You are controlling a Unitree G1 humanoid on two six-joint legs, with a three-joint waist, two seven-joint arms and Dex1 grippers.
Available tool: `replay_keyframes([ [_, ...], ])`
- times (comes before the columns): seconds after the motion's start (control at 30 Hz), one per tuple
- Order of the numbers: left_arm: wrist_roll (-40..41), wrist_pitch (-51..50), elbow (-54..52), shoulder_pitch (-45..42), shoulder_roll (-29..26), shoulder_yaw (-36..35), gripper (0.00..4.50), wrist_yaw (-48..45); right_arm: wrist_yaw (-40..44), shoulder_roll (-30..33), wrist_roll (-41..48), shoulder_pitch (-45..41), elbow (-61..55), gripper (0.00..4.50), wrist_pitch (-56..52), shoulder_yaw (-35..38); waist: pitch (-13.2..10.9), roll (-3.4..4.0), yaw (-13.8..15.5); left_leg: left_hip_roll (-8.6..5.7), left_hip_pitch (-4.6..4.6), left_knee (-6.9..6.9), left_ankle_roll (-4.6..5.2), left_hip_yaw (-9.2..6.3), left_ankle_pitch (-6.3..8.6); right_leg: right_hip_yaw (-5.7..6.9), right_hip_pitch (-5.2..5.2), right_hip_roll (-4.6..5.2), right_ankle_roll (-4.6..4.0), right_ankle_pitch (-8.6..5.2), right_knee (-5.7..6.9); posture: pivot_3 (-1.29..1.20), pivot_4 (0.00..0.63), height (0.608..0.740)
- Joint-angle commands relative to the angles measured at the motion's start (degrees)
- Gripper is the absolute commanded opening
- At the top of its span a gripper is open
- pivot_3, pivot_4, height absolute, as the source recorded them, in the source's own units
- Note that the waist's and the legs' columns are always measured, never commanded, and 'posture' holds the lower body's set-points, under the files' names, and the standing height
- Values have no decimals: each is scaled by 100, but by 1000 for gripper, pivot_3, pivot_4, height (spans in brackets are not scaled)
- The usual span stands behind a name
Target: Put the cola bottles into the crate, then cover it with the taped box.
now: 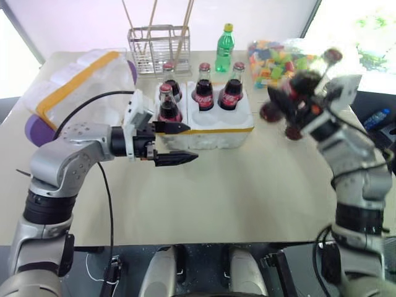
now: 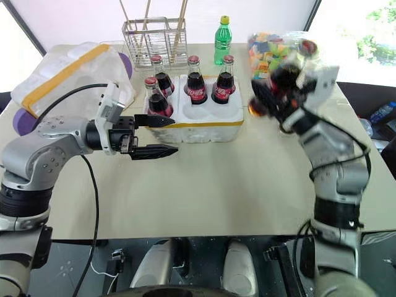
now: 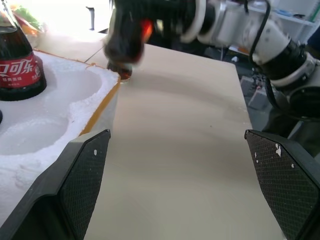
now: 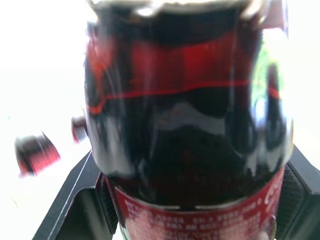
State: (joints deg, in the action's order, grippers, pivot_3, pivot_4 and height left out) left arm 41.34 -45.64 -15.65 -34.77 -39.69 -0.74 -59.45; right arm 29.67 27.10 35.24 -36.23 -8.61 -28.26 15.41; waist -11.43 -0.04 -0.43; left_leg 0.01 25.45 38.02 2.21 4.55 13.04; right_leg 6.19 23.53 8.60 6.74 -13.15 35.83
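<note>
The right gripper pinches a glossy glass cola bottle in its jaws, off the smooth bench, right of the grainy foam crate holding four bottles. The left gripper has its jaws spread.

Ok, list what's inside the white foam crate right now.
Four cola bottles stand in the crate: three in the back wells, one front left. The other two front wells look empty; their bottoms are partly hidden by the rims.
</note>
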Motion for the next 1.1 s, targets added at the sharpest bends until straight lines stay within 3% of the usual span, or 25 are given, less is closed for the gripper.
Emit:
replay_keyframes([
  [0.03,20,114,-135,62,-105,-343,4500,177,153,-263,-6,-727,355,2893,104,-367,1,-1,-15,0,0,0,-1,-2,-1,1,0,0,2,-2,6,0,150,736],
  [0.27,295,-97,-382,289,-275,-816,4500,491,483,-866,-721,-1450,1662,2893,589,-1201,0,-3,-25,-6,4,4,-3,1,-2,0,-1,6,3,-3,8,0,150,736],
  [0.57,533,-190,-700,634,-389,-1066,4500,793,765,-1658,-1432,-1612,2685,2893,1155,-1867,-1,-3,-45,-4,6,-1,-17,1,-10,0,7,3,3,-3,19,0,150,736],
  [0.87,499,-113,-663,496,-295,-902,4500,841,538,-1688,-2470,-1804,3583,2893,1263,-2294,-1,-4,-81,-3,-2,-2,-32,0,-17,-2,10,-1,2,-3,21,0,150,736],
  [0.97,466,-90,-625,412,-253,-838,4500,843,516,-1667,-2586,-1816,3662,4307,1217,-2263,0,-6,-77,-2,-8,-2,-34,0,-19,-2,6,-1,1,-3,23,0,150,736],
  [1.1,429,-41,-530,326,-232,-777,4500,795,519,-1675,-2527,-1743,3507,4477,1086,-2131,1,-7,-52,-3,-7,0,-36,-2,-20,-3,3,0,1,-2,23,0,150,736],
])
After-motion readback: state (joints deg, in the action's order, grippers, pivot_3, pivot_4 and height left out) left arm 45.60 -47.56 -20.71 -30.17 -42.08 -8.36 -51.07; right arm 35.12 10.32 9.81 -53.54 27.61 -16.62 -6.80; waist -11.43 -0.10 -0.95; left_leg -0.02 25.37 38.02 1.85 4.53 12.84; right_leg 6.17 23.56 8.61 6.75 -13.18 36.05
